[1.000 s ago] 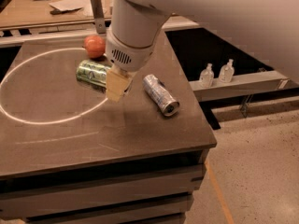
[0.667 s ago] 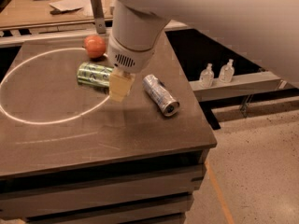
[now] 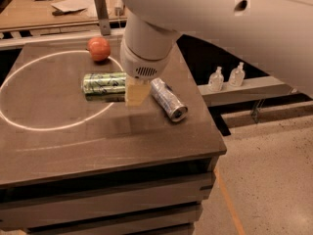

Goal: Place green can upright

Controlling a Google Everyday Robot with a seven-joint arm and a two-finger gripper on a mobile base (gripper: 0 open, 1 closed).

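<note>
The green can (image 3: 103, 83) is held on its side in my gripper above the dark table (image 3: 73, 136), long axis left to right, over the right part of a white painted ring. My gripper (image 3: 136, 94) hangs from the big white arm directly at the can's right end, between it and a silver can. Its tan fingers point down at the table top.
A silver can (image 3: 168, 100) lies on its side just right of the gripper. A red apple (image 3: 99, 49) sits behind the green can. The table's right edge drops off beyond the silver can. Two small bottles (image 3: 226, 77) stand on a low shelf to the right.
My gripper has shifted slightly right with the green can. The silver can and apple have not moved.
</note>
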